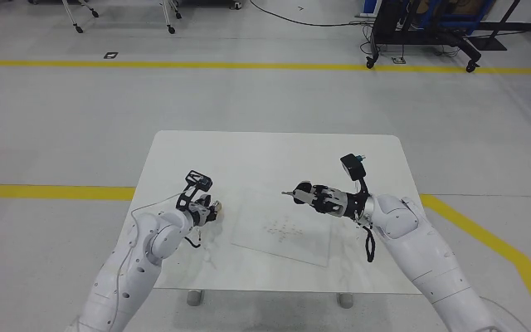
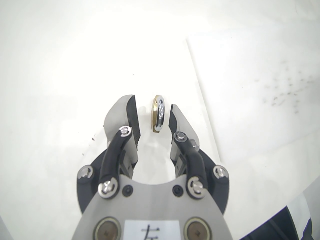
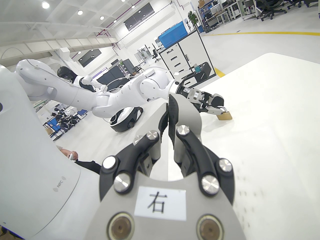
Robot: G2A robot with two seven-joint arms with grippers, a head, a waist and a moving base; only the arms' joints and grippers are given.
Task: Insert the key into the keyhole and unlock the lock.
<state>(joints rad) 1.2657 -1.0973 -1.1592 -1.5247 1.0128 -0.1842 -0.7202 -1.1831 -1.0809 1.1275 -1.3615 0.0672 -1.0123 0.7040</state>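
Lock [image 2: 158, 114] stands on edge on the table [image 1: 249, 158], just off the left edge of the mat [image 1: 282, 232]. Left gripper [image 2: 152, 106] straddles it, fingers part-open, with a gap on each side. Right gripper [image 1: 300, 192] is over the mat's far edge, fingers closed on the key [image 1: 287, 194], whose tip points toward the mat's left side.

A white label [image 2: 152, 229] on the left gripper [image 2: 152, 106] is showing the character 左, partly cropped; a matching label [image 3: 160, 203] on the right gripper [image 3: 170, 106] is showing 右.
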